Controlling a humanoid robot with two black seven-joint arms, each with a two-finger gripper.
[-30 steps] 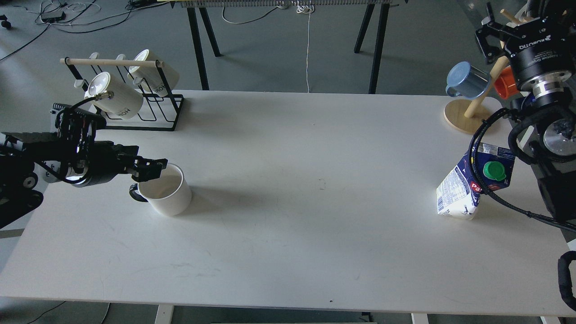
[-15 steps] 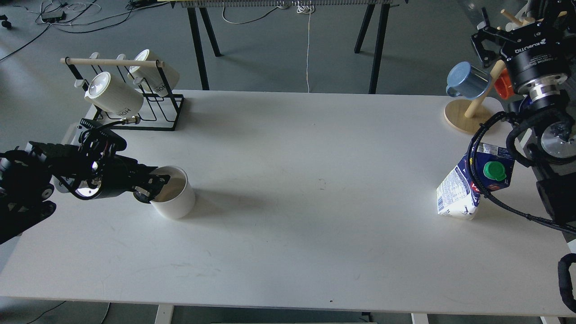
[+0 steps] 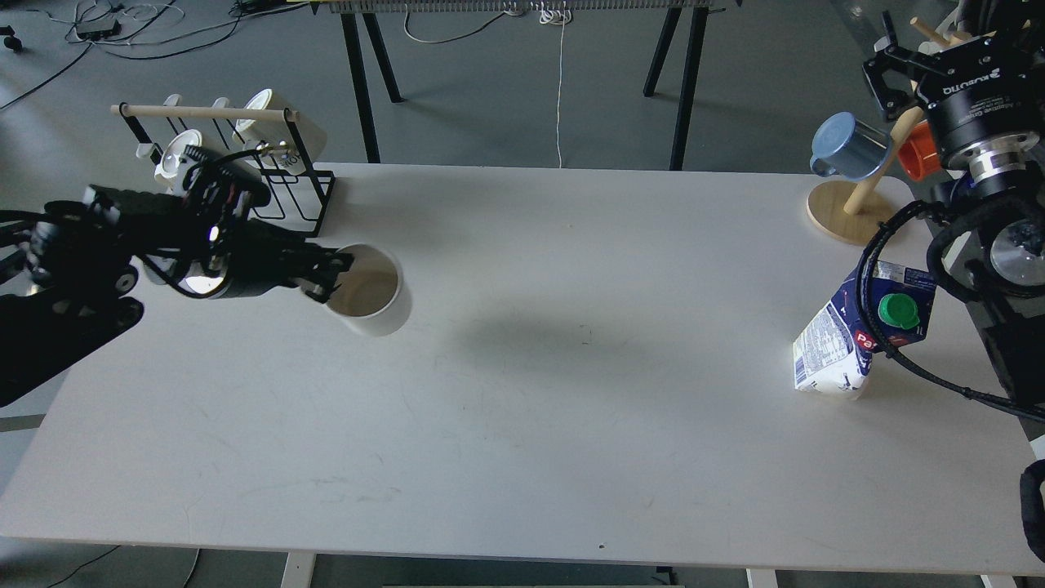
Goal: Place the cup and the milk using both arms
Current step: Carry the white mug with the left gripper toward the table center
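Note:
A white cup (image 3: 371,292) hangs tilted above the left part of the white table (image 3: 522,457), its mouth toward me. My left gripper (image 3: 331,273) is shut on the cup's rim and near side and holds it off the table. A blue and white milk carton (image 3: 857,339) with a green cap stands at the right side of the table. My right gripper (image 3: 890,61) is raised high at the top right, well above and behind the carton, its fingers spread and empty.
A black wire rack (image 3: 269,184) with white mugs stands at the back left, just behind my left arm. A wooden mug tree (image 3: 849,208) with a blue cup (image 3: 849,147) and an orange cup stands at the back right.
My left gripper closed on the cup, lifted it off the table and carried it right and toward the back. The right gripper stayed high near the mug tree. The carton has not moved.

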